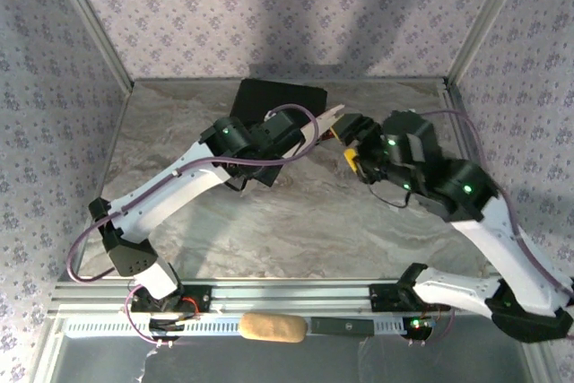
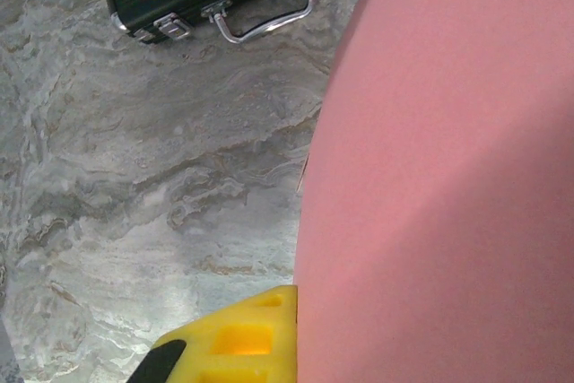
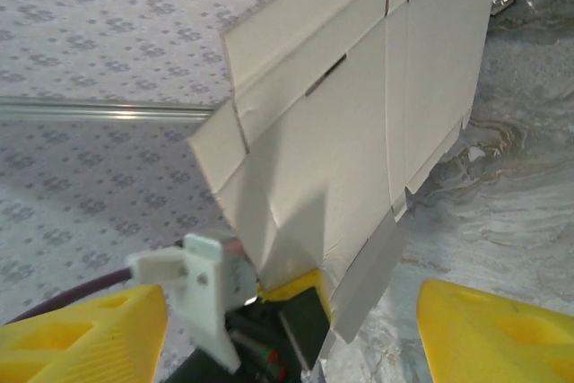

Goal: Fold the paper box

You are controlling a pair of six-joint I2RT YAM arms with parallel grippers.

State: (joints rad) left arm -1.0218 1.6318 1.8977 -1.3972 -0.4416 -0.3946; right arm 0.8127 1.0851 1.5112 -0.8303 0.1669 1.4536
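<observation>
Pink card, one sheet: the paper box (image 2: 430, 177), pale inner face toward my right wrist camera, raised upright above the marble tabletop (image 1: 296, 221) between my two arms. Left gripper (image 1: 327, 129): clenched on the sheet's lower edge. Right gripper (image 1: 352, 143): released, yellow fingers (image 3: 489, 329) spread wide, sheet just ahead of them, untouched. Black case (image 1: 278, 96): far side of the table.
</observation>
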